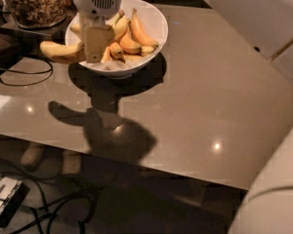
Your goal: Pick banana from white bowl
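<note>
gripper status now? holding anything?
Gripper: over the white bowl, jaws closed on the banana, which sticks out past the bowl's rim.

Glossy brown table (200, 101) (tool (96, 56) over its far edge), cables (63, 209) on floor (146, 206).

So the gripper (96, 47) is hanging right over the left edge of the white bowl (155, 19), and it's clamping the banana (58, 51), which is sticking out sideways past the rim to the left. The smaller orange-ish bananas (129, 38) are sitting in the bowl. A granola jar (36, 4) is standing just behind, and the arm's shadow (112, 130) is falling across the glossy table (219, 96).
</note>
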`<state>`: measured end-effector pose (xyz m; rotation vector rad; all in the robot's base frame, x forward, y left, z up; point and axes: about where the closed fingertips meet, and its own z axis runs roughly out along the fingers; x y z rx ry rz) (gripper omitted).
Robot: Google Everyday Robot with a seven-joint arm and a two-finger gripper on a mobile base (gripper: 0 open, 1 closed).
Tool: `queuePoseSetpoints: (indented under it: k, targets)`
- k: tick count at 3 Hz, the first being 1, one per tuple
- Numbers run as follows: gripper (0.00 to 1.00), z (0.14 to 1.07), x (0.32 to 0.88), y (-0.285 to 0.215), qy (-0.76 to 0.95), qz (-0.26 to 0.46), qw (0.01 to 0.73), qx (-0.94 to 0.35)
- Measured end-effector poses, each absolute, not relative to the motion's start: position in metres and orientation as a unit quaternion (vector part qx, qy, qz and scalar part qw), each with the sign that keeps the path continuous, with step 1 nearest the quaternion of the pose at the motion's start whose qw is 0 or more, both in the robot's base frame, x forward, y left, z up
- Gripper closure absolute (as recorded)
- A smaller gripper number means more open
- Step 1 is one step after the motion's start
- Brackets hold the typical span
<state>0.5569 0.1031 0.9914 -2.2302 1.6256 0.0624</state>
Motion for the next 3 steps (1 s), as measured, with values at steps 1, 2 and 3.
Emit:
queuePoseSetpoints:
  k: [1, 2, 3]
  targets:
    - [1.00, 0.988, 0.536, 0.124, 0.557, 0.036, 0.189, -0.808]
    - [1.00, 0.983, 0.525, 0.143, 0.533, 0.041, 0.183, -0.825]
    - [1.00, 0.983, 0.525, 0.143, 0.533, 0.041, 0.183, -0.825]
